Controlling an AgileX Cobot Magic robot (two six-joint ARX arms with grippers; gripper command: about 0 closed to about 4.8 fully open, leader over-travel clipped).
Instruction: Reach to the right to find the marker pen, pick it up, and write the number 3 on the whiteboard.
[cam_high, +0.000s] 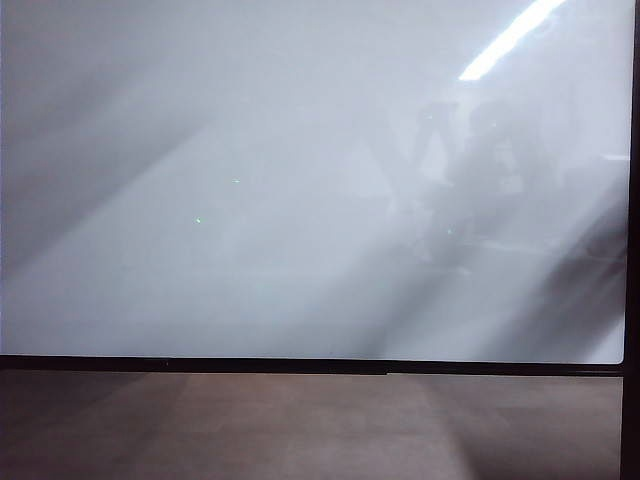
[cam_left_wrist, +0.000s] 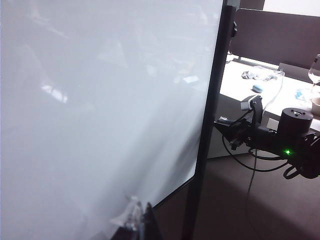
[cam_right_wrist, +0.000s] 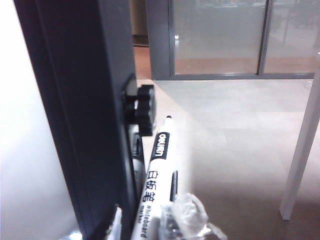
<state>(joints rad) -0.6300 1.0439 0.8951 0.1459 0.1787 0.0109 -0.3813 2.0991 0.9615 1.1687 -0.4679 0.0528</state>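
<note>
While the left gripper (cam_left_wrist: 137, 217) hangs before the whiteboard (cam_left_wrist: 100, 100), jaws unreadable, the right gripper (cam_right_wrist: 160, 227) – beside its frame edge – brackets the marker pen (cam_right_wrist: 156, 175), grip uncertain.

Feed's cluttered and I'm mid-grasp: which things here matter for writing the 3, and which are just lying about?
Job:
whiteboard
marker pen
right gripper, at the pen
left gripper, by the board

Lying about:
black knob
wine glass
blue object on the desk
</note>
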